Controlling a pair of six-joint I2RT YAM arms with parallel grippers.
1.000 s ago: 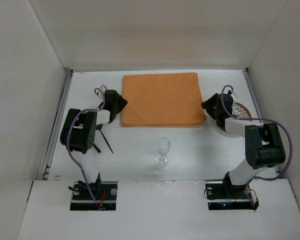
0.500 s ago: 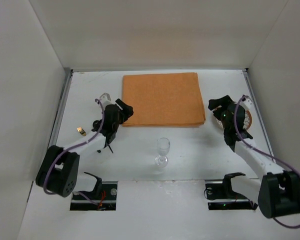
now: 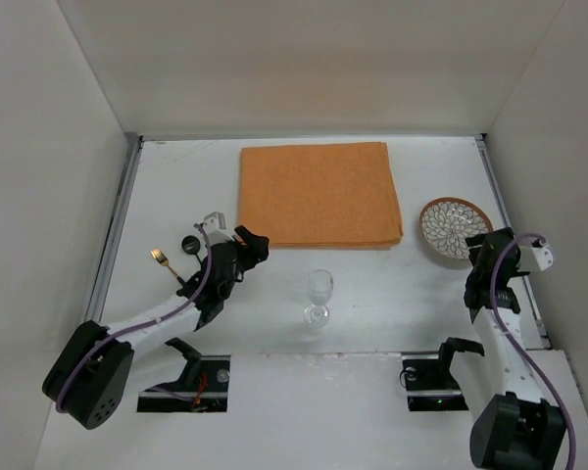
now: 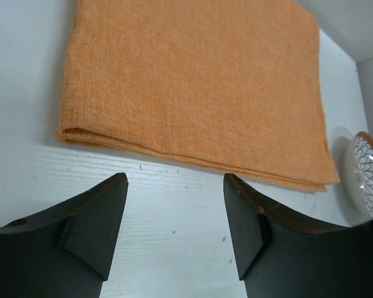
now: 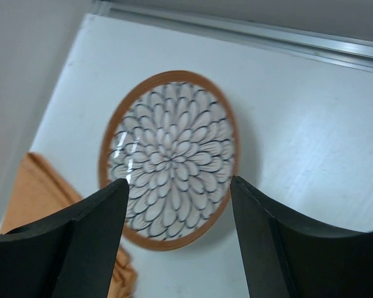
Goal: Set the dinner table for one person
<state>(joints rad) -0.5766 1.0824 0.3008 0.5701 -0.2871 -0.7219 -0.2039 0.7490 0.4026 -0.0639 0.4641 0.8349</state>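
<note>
The dinner table (image 3: 392,294) is a white top with grey side rails. A folded orange cloth (image 3: 318,193) lies flat at its back middle. To the cloth's right rests a round plate (image 3: 455,228) with a petal pattern and brown rim. A clear wine glass (image 3: 318,297) stands upright in front of the cloth. At the left lies a gold-headed fork (image 3: 160,258). My left gripper (image 3: 255,245) is open and empty just before the cloth's near left corner (image 4: 81,133). My right gripper (image 3: 478,259) is open and empty, just short of the plate (image 5: 171,158).
A small black round item (image 3: 191,243) lies beside the fork, partly hidden by my left arm. White walls close in three sides. A grey rail (image 5: 248,34) runs behind the plate. The cloth's corner (image 5: 37,198) shows left of the plate.
Both arms have drawn back from the cloth's side edges toward the near edge. Both jaws have opened wider. The plate and fork now show uncovered.
</note>
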